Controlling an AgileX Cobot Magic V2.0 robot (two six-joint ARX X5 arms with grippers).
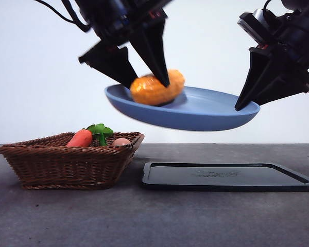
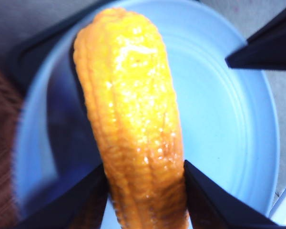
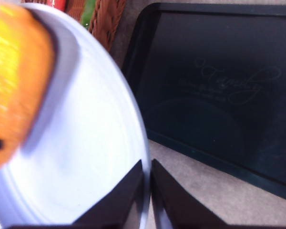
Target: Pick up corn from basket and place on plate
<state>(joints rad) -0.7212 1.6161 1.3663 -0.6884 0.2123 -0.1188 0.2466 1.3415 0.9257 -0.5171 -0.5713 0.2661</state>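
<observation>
Grey table [image 1: 67, 216] below, carrying the basket [image 1: 67, 164] at one side and a flat black tray [image 1: 229, 177] beside it, both well under the action. Above them, aloft and slightly tilted, the plate [image 1: 195, 113], pinched at its rim by the right claw [image 3: 148, 191], jaws clenched on the thin blue edge with only the rim's thickness between them. Directly beneath the plate: the tray, and to one side the basket, seen past the rim in the right wrist view.

On the plate's inner slope, near the side away from the right claw, the corn [image 2: 133, 124], its underside seemingly touching or almost touching the blue surface. Long axis running roughly across the plate toward its centre, across the line of sight of the left wrist camera. Left claw [image 2: 145, 191] clamped across the cob near one end, a jaw pressed on either flank, grasping it from above.

Likely next: opening of the left jaws, then a straight lift. Clear room above; no rim or neighbour crowding the jaws. One hazard, judged from the tilt: a rounded cob free to roll downslope once released.

Left in the basket, a carrot [image 1: 80, 138] with green leaves and a small pinkish piece [image 1: 121, 142].
</observation>
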